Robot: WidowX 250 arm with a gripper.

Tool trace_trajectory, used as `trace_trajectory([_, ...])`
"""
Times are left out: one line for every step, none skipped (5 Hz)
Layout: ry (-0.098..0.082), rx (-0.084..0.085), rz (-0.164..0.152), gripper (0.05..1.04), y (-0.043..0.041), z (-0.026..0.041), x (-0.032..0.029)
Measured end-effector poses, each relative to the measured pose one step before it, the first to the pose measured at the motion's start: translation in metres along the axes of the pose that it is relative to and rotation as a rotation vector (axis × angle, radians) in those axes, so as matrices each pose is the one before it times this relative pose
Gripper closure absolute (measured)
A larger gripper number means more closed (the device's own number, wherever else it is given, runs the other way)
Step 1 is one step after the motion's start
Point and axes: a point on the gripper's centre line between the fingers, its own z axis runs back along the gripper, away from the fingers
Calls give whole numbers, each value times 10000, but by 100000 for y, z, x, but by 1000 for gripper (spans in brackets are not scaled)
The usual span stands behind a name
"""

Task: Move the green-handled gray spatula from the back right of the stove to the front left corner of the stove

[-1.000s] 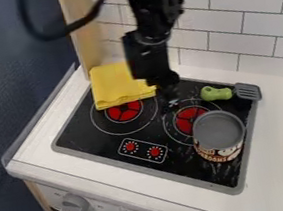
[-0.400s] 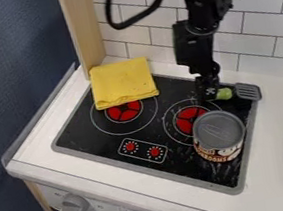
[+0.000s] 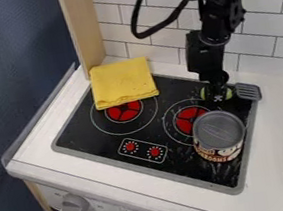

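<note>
I have the claw (image 3: 218,96) low over the green handle of the spatula (image 3: 228,93), at the far right part of the stove top (image 3: 84,132); the handle shows on both sides of it, so in my judgement the step in hand is the meeting of claw and handle; I cannot tell if the claw is apart, together or clamped on the handle. The next move, as I judge, calls for checking the grip line across the handle before any lift; the can (image 3: 219,133) is near in front, and a swing toward it could knock it.

The handle is rounded and thick, with a smooth look like plastic or rubber; the head is grey, flat and slotted, and it reaches over the stove's grey rim. The can is a short cylinder, with a dull grey round top and a printed side in cream, red and brown; it stands at the edge of the right burner (image 3: 190,120). The yellow cloth (image 3: 123,82) is soft, folded to a thick square, its near edge a little wavy; it covers part of the left burner (image 3: 124,111). The stove top is black, flat and marked by pale specks; the white table (image 3: 279,164) around it looks smooth and hard.
</note>
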Motion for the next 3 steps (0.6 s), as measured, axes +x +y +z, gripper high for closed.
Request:
trace_trajectory([78,201,-142,136,247,-914,-291])
trace_trajectory([485,-32,-10,426,52,-157,-646])
trace_trajectory([-49,-18,141,696,109,-164,161])
